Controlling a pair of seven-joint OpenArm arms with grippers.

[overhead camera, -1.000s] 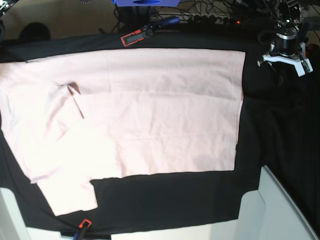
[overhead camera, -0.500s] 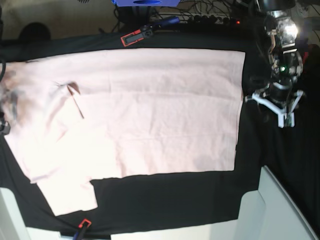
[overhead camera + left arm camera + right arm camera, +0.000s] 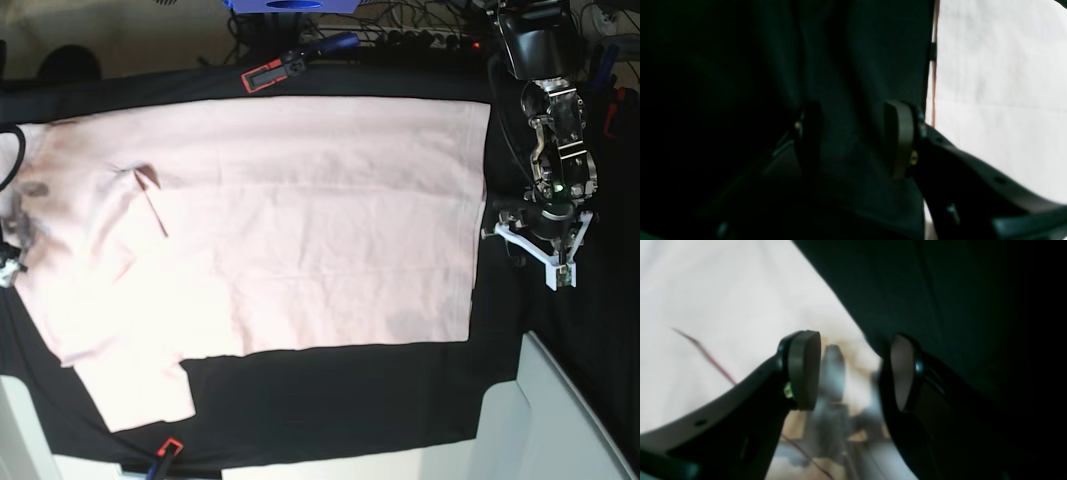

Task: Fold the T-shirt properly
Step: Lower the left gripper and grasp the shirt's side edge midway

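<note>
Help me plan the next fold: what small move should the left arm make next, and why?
Probably shift toward the T-shirt hem edge. The left gripper is open over black cloth, just beside that hem, holding nothing; the shirt lies flat, its far side already folded in.

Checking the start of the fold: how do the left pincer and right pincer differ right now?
The left pincer hangs over the black cloth, just off the T-shirt hem; the right pincer straddles the shirt's edge at the opposite end. In the base view the left pincer shows fully, the right one barely, at the frame's edge. Both stand open, holding nothing.
</note>
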